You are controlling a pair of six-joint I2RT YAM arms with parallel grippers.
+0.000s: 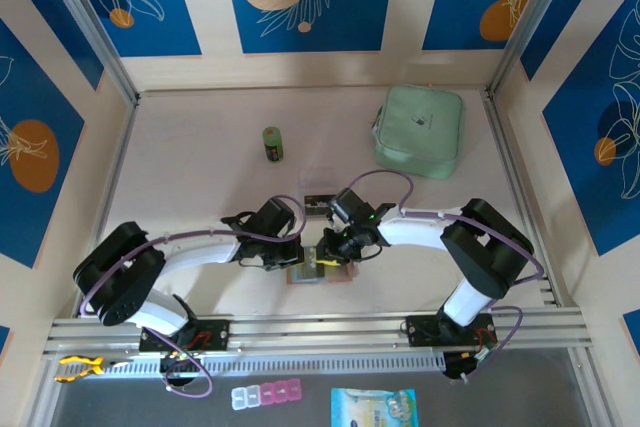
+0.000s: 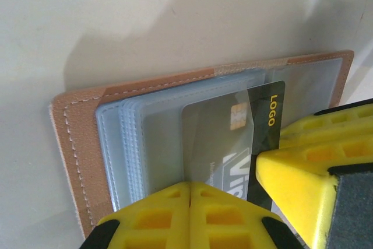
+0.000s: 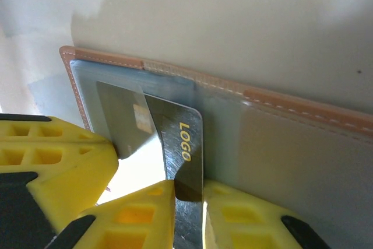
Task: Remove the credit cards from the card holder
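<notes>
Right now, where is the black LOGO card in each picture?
Top external: too small to tell, near the card holder.
Left wrist: LOGO card right of middle.
Right wrist: bottom middle, pinched by the right claw.
Shared landmark: card holder's stitched pink edge.

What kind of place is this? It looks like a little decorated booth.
Probably a robot practice booth, not a home or shop: a table walled in by blue leaf-print panels on metal frame bars, with robot arms, left and right, bolted to its near edge, working on a wallet.

stitched leather-like card holder [image 2: 78, 138]; glossy plastic card [image 3: 180, 144]; clear pockets [image 2: 145, 144]
</notes>
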